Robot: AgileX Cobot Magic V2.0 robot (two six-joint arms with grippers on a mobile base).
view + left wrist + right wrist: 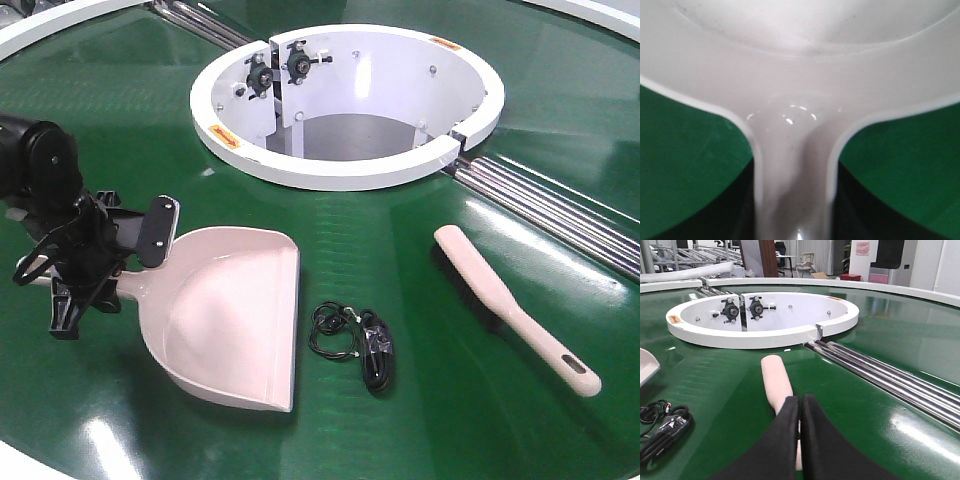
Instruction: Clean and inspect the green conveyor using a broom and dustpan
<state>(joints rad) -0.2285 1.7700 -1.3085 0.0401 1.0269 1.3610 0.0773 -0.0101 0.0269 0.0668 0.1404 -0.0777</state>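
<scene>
We are looking at the pale pink dustpan (235, 310) lying on the glossy green counter (420, 420) at 8 o'clock. Its wide mouth is facing 3 o'clock. The left tool (135, 255) is clamping the thin handle, jaws pressing against both sides of it. The pink broom (515, 318), black bristles along one edge, is lying at 4 o'clock. The right tool (799, 399) is hanging pinched together and empty, with the broom at its 12 o'clock. A black cable bundle (355, 340) is sitting between the dustpan and the broom.
</scene>
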